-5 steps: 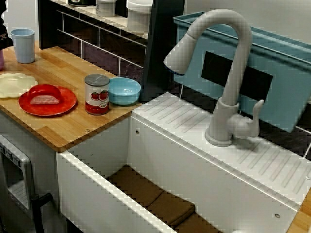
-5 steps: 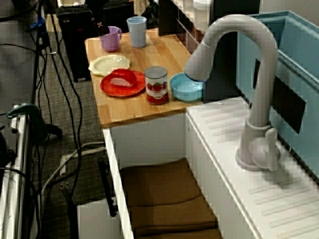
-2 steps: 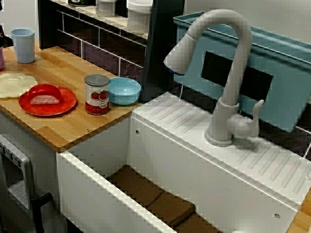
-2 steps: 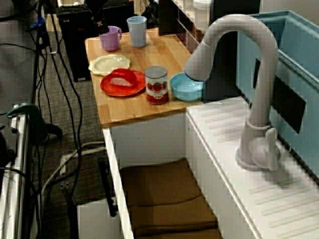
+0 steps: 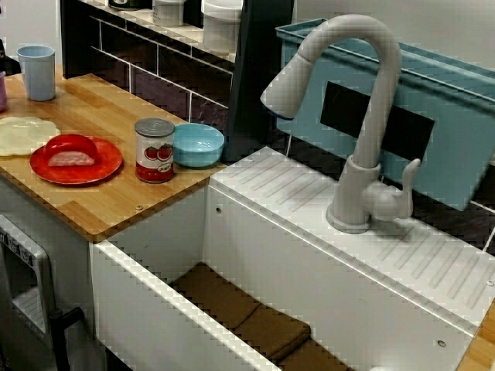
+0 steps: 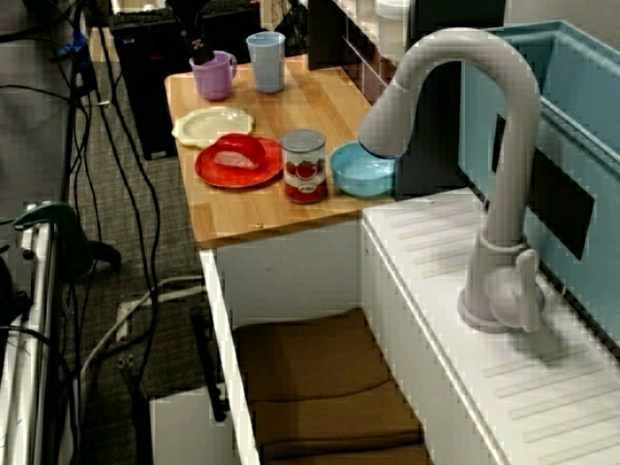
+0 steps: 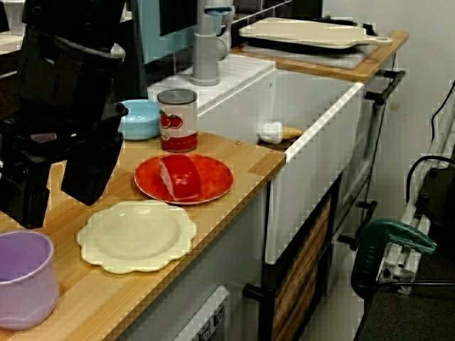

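purple mug (image 7: 25, 280) and cream plate (image 7: 135, 236) crowd the gripper (image 7: 55, 209); red plate (image 7: 183, 177), can (image 7: 177, 121), blue bowl (image 5: 197, 144) block mid-counter. bare counter (image 5: 100, 205) strip beside sink (image 5: 147, 282) passable.

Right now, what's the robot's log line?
gripper: open, empty | nearest: purple cup | beside cup: cream plate

wooden counter (image 5: 93, 205), white sink (image 5: 155, 290), dark tiled wall (image 5: 162, 89), grey carpet (image 6: 145, 218)

Two cups (image 6: 215, 79) (image 6: 266, 61), two plates (image 6: 211, 126) (image 6: 205, 168), one can (image 6: 305, 167), one bowl (image 6: 360, 170), one faucet (image 6: 504, 174)
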